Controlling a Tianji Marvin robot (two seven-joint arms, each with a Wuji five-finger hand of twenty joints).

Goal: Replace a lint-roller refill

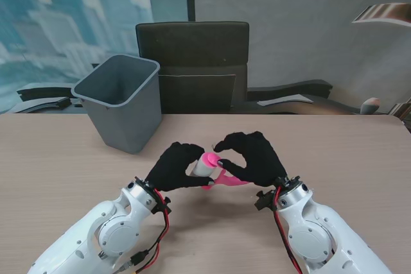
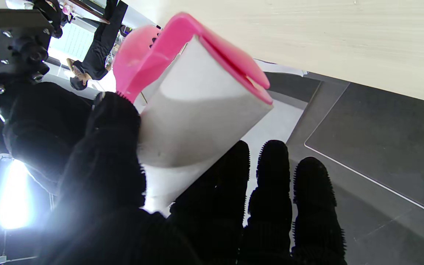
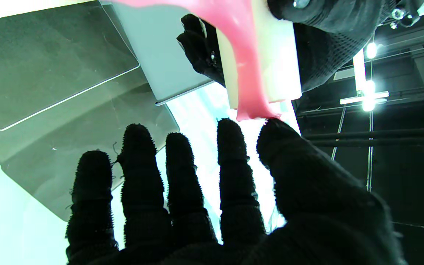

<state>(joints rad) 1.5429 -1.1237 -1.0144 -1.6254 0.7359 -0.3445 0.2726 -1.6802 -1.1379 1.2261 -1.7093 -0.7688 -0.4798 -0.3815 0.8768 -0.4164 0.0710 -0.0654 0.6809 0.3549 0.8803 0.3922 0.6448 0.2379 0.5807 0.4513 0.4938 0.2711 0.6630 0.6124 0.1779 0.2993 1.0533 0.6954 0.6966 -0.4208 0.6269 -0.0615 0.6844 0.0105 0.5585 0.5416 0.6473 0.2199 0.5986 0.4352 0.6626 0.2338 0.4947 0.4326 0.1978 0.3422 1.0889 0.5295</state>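
Observation:
A pink lint roller (image 1: 221, 176) with a white refill (image 1: 200, 168) is held well above the table (image 1: 58, 171), in front of me. My left hand (image 1: 173, 166) is shut on the refill (image 2: 197, 121), thumb on one side and fingers (image 2: 271, 184) on the other, with the pink frame (image 2: 182, 44) running along it. My right hand (image 1: 252, 157) arches over the roller's pink end from the right. Its fingers (image 3: 142, 176) are spread and only the thumb tip (image 3: 274, 132) touches the pink tip (image 3: 250, 110). The handle runs under the right palm and is partly hidden.
A grey waste bin (image 1: 122, 101) stands on the table at the far left. A dark office chair (image 1: 192, 62) sits behind the table's far edge. Bare wood-grain table lies on both sides of the hands.

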